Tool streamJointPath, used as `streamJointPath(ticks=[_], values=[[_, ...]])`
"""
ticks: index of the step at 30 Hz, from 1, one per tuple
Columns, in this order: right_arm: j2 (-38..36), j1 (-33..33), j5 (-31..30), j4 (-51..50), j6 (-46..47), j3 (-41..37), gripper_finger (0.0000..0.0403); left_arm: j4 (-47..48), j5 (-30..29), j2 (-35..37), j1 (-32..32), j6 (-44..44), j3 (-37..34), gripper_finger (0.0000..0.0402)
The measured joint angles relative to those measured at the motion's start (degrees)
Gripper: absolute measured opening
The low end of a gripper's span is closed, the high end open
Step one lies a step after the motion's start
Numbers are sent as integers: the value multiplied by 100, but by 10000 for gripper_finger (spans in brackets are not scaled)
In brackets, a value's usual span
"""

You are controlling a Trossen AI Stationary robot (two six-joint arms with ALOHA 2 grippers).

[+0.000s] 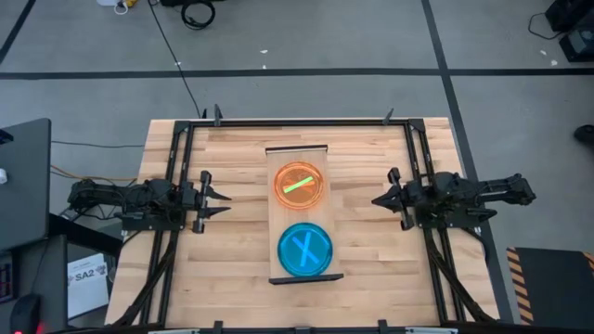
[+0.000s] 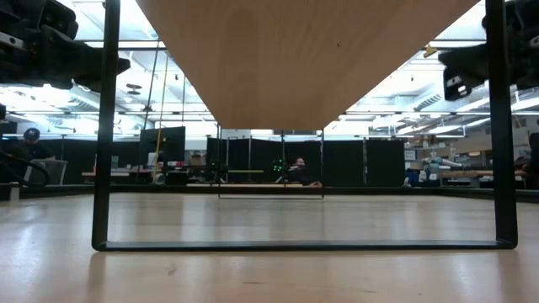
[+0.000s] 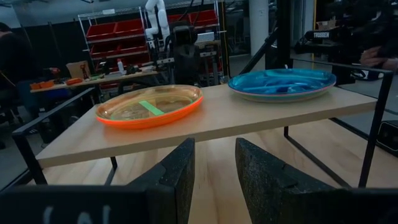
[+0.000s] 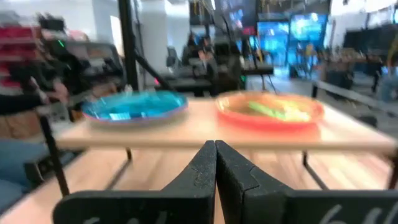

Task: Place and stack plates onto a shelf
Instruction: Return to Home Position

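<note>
The shelf [image 1: 303, 160], a narrow light-wood board on dark end frames [image 2: 505, 168], stands in the middle of the table. An orange plate [image 1: 299, 186] with a green strip showing in it rests flat on the shelf's far half. A blue plate [image 1: 304, 249] marked with a pale cross rests flat on the near half. Both plates also show in the left wrist view, orange [image 3: 149, 106] and blue [image 3: 283, 84]. My left gripper [image 1: 223, 202] waits left of the shelf, level and open, with nothing between its fingers [image 3: 177, 177]. My right gripper [image 1: 376, 200] waits right of the shelf, level and shut [image 4: 216, 168], holding nothing.
Bare wooden table top [image 1: 232, 250] lies on both sides of the shelf. Dark frame rails [image 1: 172, 186] run along the table's left and right sides under the arms. A dark monitor [image 1: 23, 176] stands off the table's left side. People sit in the room beyond [image 2: 299, 168].
</note>
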State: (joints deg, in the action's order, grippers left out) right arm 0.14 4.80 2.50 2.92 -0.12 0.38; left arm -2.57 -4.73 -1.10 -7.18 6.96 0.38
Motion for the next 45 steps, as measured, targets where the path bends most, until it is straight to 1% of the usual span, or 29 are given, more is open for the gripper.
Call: streamJointPath(ticks=[2, 5, 9, 42, 45], values=[[15, 0, -174, -208, -9, 0, 12, 0, 0, 0, 0, -11, 0, 123], [112, -7, -333, -191, -65, 0, 12, 4, 0, -2, -2, -22, 0, 123], [184, -7, -310, -192, -437, 0, 12, 7, -2, -1, -2, -24, 0, 123], [188, -7, -288, -169, -413, 0, 12, -91, -21, 15, 0, -26, -2, 123], [188, -7, -288, -169, -413, 0, 12, -108, 12, 73, 88, -28, -2, 123]])
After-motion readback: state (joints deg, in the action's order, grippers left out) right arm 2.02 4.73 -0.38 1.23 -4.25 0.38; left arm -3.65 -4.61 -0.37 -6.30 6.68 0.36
